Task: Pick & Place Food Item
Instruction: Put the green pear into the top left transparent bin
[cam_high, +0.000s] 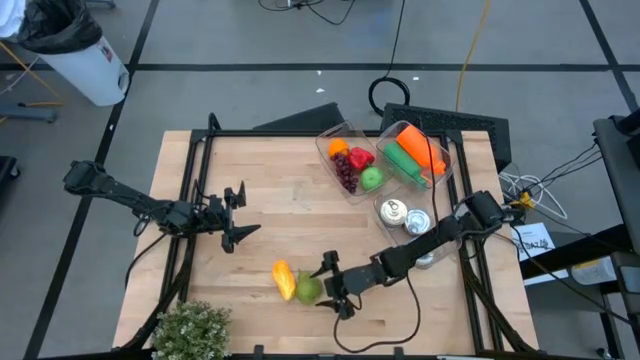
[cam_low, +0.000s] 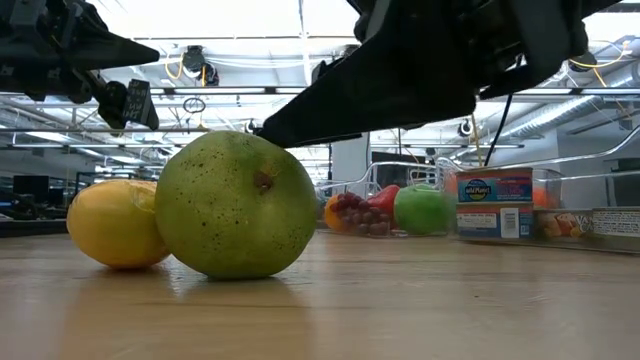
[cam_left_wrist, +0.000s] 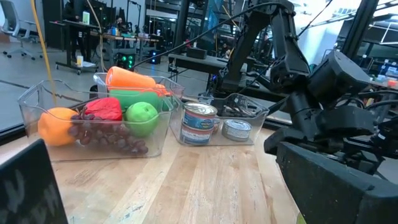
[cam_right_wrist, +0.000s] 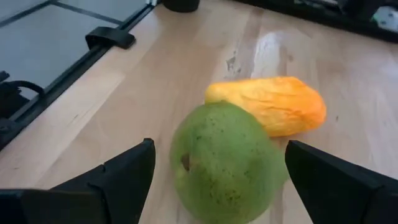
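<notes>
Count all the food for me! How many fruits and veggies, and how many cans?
Loose on the table: 2 (green pear, yellow fruit)
In the fruit bin: 4 (orange, red pepper, grapes, green apple)
In the next bin: 2 (carrot, green vegetable)
Cans: 4
Total: 12

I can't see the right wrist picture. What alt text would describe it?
A green pear lies on the wooden table between the right gripper's two open dark fingers. A yellow-orange fruit lies just behind the pear, seemingly touching it.
</notes>
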